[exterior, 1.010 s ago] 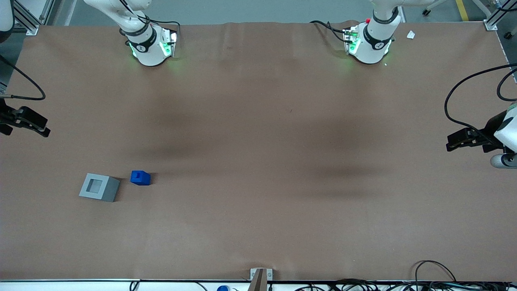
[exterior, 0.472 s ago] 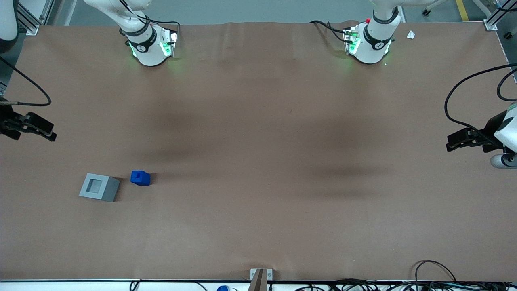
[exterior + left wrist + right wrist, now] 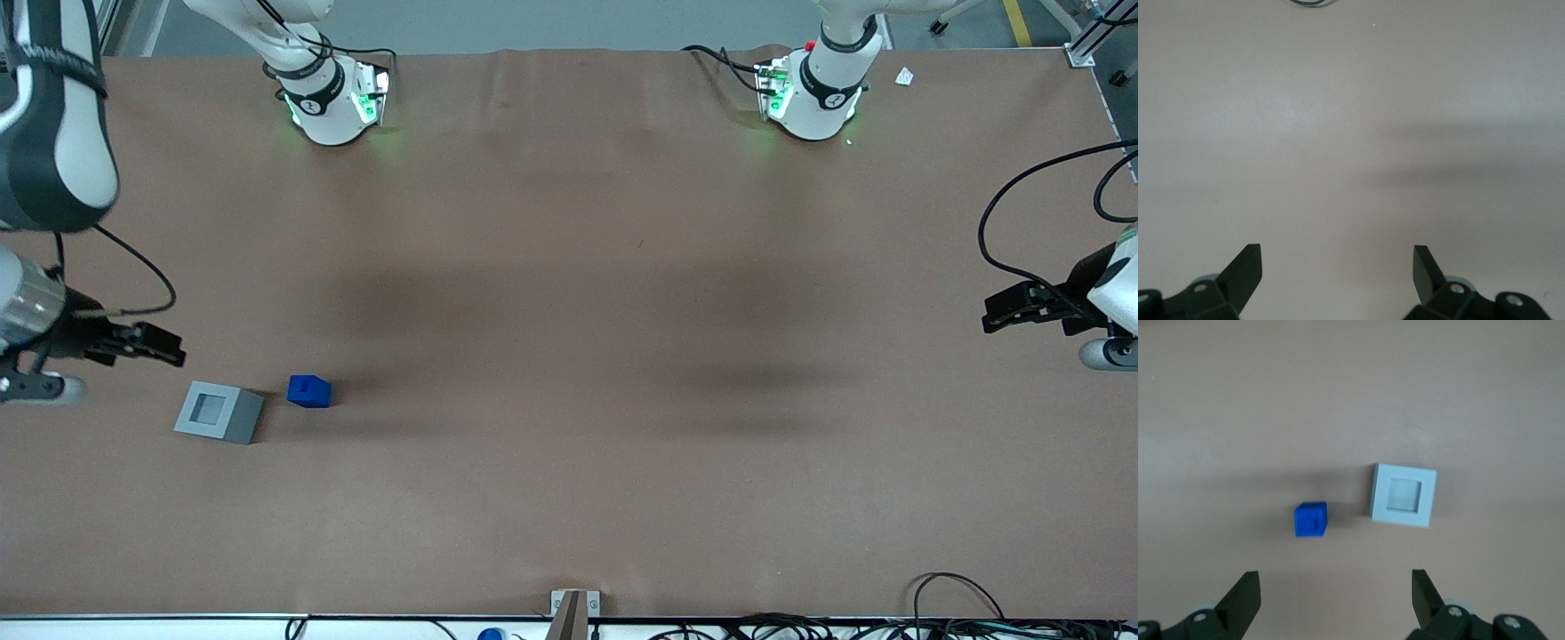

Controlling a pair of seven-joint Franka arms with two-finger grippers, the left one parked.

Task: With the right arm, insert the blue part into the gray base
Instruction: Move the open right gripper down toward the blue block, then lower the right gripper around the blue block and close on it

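My gripper (image 3: pixel 169 356) has come in from the working arm's edge of the table since a second ago. It was farther from the front camera and right at that edge; now it hangs above the brown table (image 3: pixel 569 267), close to the gray base (image 3: pixel 218 412) and a little farther from the front camera than it. More of my right arm (image 3: pixel 53 151) shows now, the white link with its black band looming over the table's edge.

My fingers (image 3: pixel 1245 597) stand wide apart, holding nothing. Through my wrist camera both parts lie on the paper ahead of the fingertips, inside the span between them.

The blue part (image 3: pixel 308 391) sits on the table just beside the gray base, apart from it by a narrow gap, on the side toward the parked arm. Its raised stub faces upward. The gray base rests flat, its lighter top face and square recess (image 3: pixel 1403 495) open to the ceiling. Neither part has shifted across the three front views.
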